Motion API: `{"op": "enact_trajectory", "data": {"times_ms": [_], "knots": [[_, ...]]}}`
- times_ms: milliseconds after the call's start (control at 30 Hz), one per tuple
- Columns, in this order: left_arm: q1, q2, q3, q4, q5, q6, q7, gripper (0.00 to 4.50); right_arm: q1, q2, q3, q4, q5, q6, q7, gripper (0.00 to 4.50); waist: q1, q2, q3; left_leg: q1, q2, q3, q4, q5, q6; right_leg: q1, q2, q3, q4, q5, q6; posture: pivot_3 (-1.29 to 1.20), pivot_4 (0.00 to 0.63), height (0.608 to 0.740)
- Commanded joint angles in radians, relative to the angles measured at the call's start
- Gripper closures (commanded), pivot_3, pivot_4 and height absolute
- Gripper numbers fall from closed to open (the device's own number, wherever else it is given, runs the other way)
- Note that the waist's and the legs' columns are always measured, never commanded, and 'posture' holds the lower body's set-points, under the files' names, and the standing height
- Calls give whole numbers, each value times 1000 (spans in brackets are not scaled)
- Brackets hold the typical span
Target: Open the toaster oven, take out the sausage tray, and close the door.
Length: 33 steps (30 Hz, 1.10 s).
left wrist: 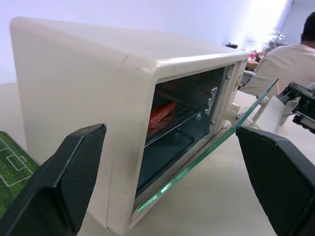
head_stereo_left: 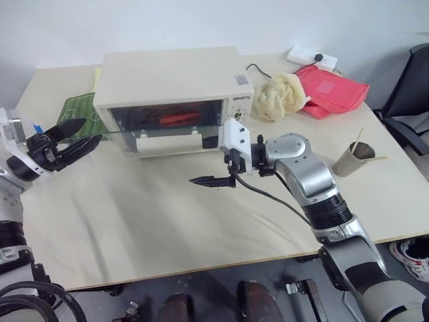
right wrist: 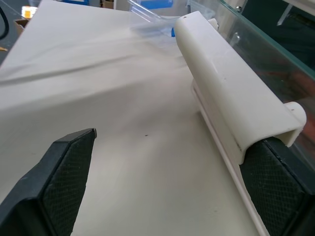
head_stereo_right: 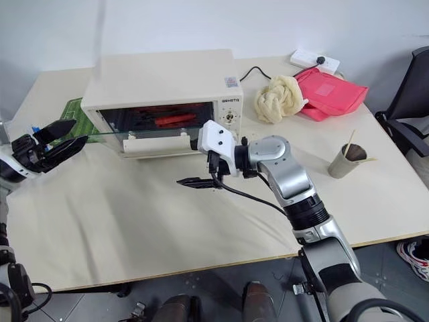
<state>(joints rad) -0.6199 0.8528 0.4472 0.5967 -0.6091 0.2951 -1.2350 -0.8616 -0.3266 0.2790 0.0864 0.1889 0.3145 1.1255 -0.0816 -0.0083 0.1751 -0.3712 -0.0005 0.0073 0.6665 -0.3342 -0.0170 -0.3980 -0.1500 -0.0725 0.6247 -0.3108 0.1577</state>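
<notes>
1. The toaster oven (head_stereo_left: 174,84) sits near the back of a cream table (head_stereo_left: 167,221), a little to the left.
2. The door (left wrist: 211,142) is open. The glass is only partly down, tilted out the front at a slant.
3. The long cream bar handle (right wrist: 231,93) is on the front edge of the door.
4. The sausage tray (head_stereo_left: 177,119) is inside the oven. Red sausages (left wrist: 160,115) lie on the wire rack in there.
5. The left gripper (head_stereo_left: 79,137) is up in the air at the left end of the open door. Its two black fingers (left wrist: 74,172) are spread wide. It holds nothing.
6. The right gripper (head_stereo_left: 211,181) is in front of the door, just under the right end. Its fingers (right wrist: 64,167) are spread wide too. One finger is right by the end of the handle, but I cannot tell if it touches. It holds nothing.
7. A green mat (head_stereo_left: 77,111) with white lines lies left of the oven.
8. A cream cloth bundle (head_stereo_left: 281,96) and a pink pouch (head_stereo_left: 332,89) lie right of the oven.
9. A paper cup (head_stereo_left: 353,159) with sticks in it stands near the right edge of the table.
10. A white power strip (head_stereo_left: 312,57) lies at the back.
</notes>
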Motion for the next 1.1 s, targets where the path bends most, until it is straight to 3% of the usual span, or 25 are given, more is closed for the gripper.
{"op": "enact_trajectory", "data": {"times_ms": [33, 400, 833, 1100], "knots": [[-55, 21, -6, 24, -3, 13, -32, 864, 27, 7, 36, -73, 9, -8, 13, 0, 1, 0, 0, 0, 0, 0, 0, 0, 0, 0, 0, 0, 0, 0, 0, 0, 150, 740], [-134, 23, -35, 54, 18, 31, -21, 4368, 79, 2, 43, -132, 2, 21, -27, 0, 24, -1, 0, 0, 0, 0, 2, 0, 0, 1, 0, -1, 1, 0, 0, 0, 150, 740], [-94, 29, -82, 21, 41, 61, -78, 4473, 67, 3, 43, -125, 3, 16, -27, 0, 22, -1, 0, 0, 0, 0, 2, 0, 0, 1, -1, -1, 1, 0, 0, 0, 150, 740], [-108, -30, -138, 61, 75, 28, -105, 4473, 129, -47, 45, -246, 11, 120, -51, 0, 29, -1, 0, 0, 0, 0, 2, 0, 0, 1, -1, -1, 1, 0, 0, 0, 150, 740]]}}
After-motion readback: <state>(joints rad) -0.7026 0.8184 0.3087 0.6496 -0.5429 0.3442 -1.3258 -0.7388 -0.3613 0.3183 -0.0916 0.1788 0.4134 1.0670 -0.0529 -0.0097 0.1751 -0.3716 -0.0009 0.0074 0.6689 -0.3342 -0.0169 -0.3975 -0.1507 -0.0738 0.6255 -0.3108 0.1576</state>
